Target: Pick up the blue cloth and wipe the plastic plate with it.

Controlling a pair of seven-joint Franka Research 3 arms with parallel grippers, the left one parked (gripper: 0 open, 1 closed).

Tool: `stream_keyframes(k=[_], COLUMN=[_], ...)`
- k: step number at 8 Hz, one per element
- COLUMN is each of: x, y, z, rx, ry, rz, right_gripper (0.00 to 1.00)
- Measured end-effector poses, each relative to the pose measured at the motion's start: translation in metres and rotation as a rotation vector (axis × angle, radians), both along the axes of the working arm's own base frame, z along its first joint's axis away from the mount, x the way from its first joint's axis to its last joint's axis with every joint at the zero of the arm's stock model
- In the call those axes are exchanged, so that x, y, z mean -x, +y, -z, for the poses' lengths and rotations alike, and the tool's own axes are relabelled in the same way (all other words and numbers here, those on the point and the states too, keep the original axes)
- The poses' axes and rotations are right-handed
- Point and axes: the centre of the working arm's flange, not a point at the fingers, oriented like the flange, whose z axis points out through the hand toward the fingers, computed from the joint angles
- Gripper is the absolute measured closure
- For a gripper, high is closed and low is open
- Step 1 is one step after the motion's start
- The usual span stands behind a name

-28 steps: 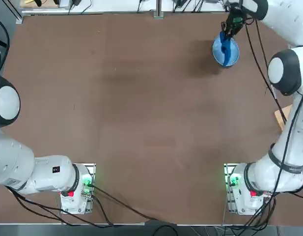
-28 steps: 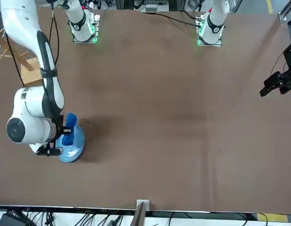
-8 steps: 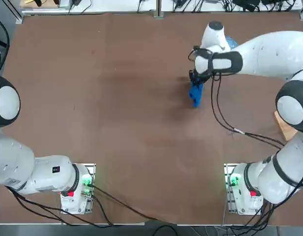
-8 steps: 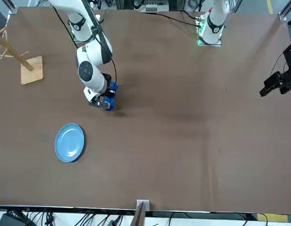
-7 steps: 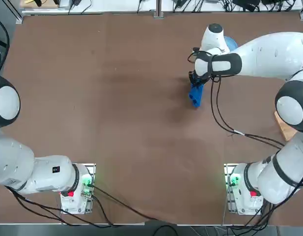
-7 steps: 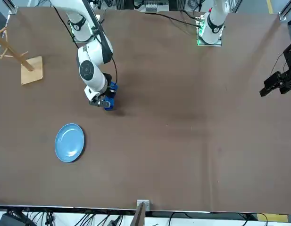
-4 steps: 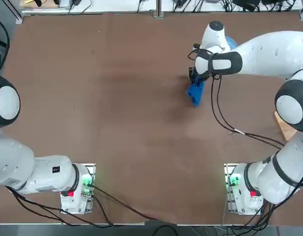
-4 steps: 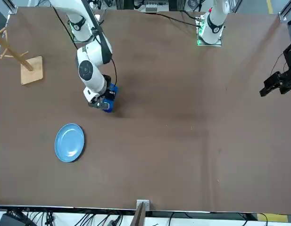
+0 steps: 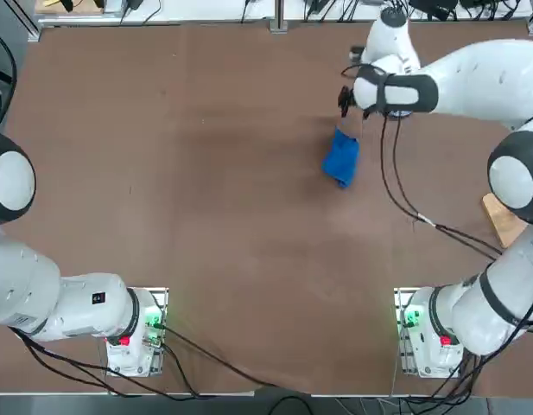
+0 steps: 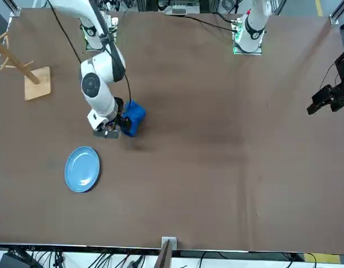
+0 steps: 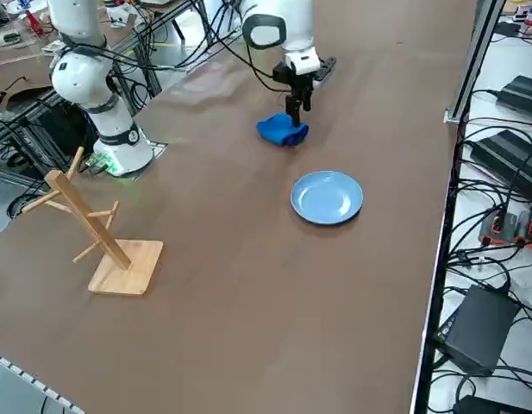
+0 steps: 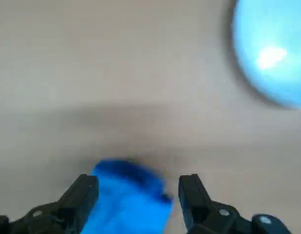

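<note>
Wrist view blurred: plastic plate point(image 12: 274, 51) beyond the tool point(image 12: 140, 192) cut by frame edge; blue cloth point(image 12: 128, 202) beneath it cropped. Top view: arm hides plate.

Wooden peg stand point(image 11: 97, 233) on brown table point(image 11: 248, 285).

No text, label, brand, number or sign can be read in any of the views.
</note>
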Motion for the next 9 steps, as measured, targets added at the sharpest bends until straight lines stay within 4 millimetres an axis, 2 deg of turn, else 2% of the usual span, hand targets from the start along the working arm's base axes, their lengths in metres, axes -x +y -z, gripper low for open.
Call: stream_keyframes(k=[3,4,5,6,7,9], x=[-0.055,-0.067,-0.077,-0.086,-0.090,-0.085], y=[-0.102,-0.133,-0.154,-0.162,-0.159,-0.152], z=[-0.015,-0.026,-0.048,-0.080,-0.115,-0.170], rx=[0.065,0.075,0.087,0.097,0.102,0.097], ry=[-0.036,-0.016,0.028,0.066,0.081,0.069], rz=[-0.057,-0.048,-0.033,-0.024,-0.020,-0.018], right_gripper=[0.00,0.00,0.00,0.00,0.00,0.00])
